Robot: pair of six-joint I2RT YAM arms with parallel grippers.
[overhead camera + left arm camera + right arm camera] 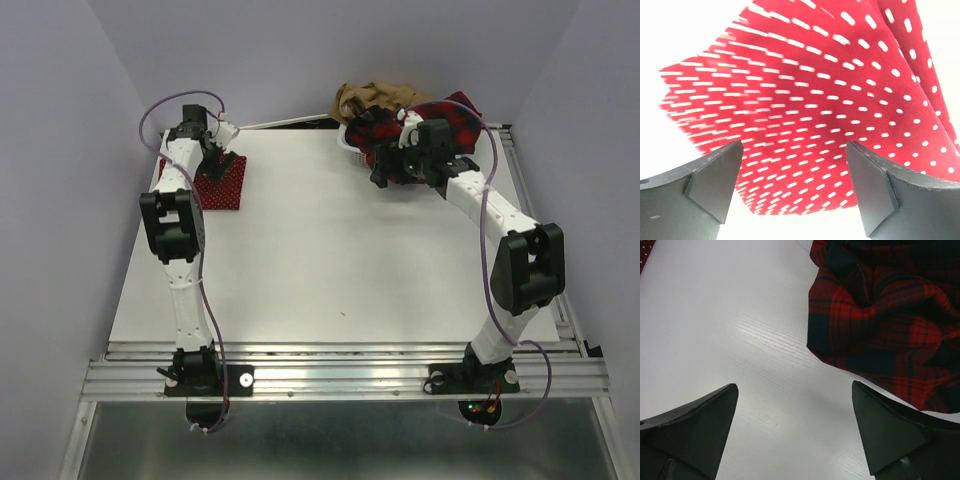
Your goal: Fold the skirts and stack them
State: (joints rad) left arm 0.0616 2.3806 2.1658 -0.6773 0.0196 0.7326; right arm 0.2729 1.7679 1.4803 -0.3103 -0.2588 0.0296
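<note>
The red skirt with white dots [225, 185] lies folded flat at the table's back left. My left gripper [222, 152] hovers just over its far edge. The left wrist view shows that gripper [795, 145] open, the dotted skirt [830, 100] spread beneath it and nothing between the fingers. The red-and-black plaid skirt [445, 118] is heaped at the back right, spilling over the basket, with the tan-brown skirt [372, 97] bunched behind it. My right gripper [385, 172] hangs at the plaid heap's near-left edge. It stands open [795, 385] over bare table, the plaid skirt [880, 315] just ahead to its right.
A white mesh basket [352, 150] sits at the back edge, mostly hidden under the plaid and tan cloth. Grey walls close in behind and at both sides. A metal rail [340, 375] carrying both arm bases runs along the near edge.
</note>
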